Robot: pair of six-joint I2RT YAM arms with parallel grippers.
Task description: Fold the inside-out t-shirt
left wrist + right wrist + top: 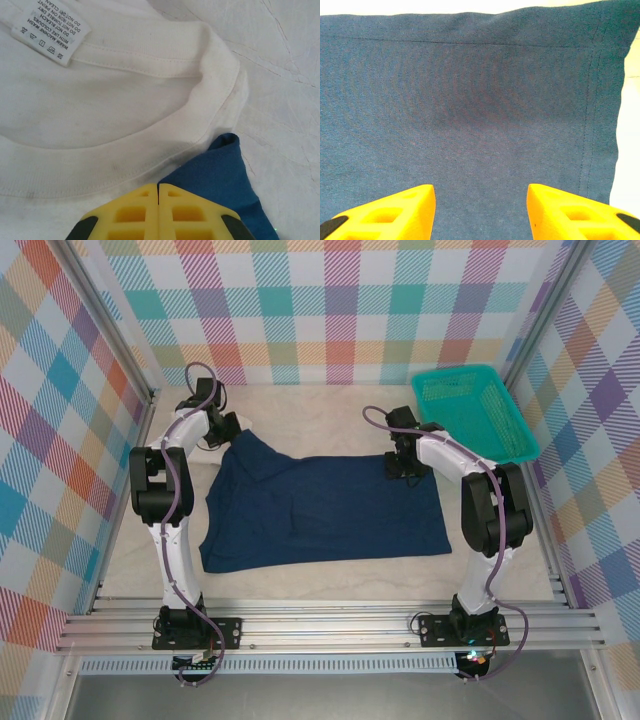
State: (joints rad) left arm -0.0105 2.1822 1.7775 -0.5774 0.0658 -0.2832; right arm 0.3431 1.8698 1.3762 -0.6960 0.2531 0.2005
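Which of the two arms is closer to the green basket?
The right. The right gripper is over the far right corner of the navy t-shirt, just beside the teal basket; the left gripper is at the opposite end, by a white shirt.

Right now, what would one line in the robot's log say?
left gripper: shut at navy t-shirt corner, beside white shirt | right gripper: open over t-shirt hem | t-shirt: spread on table
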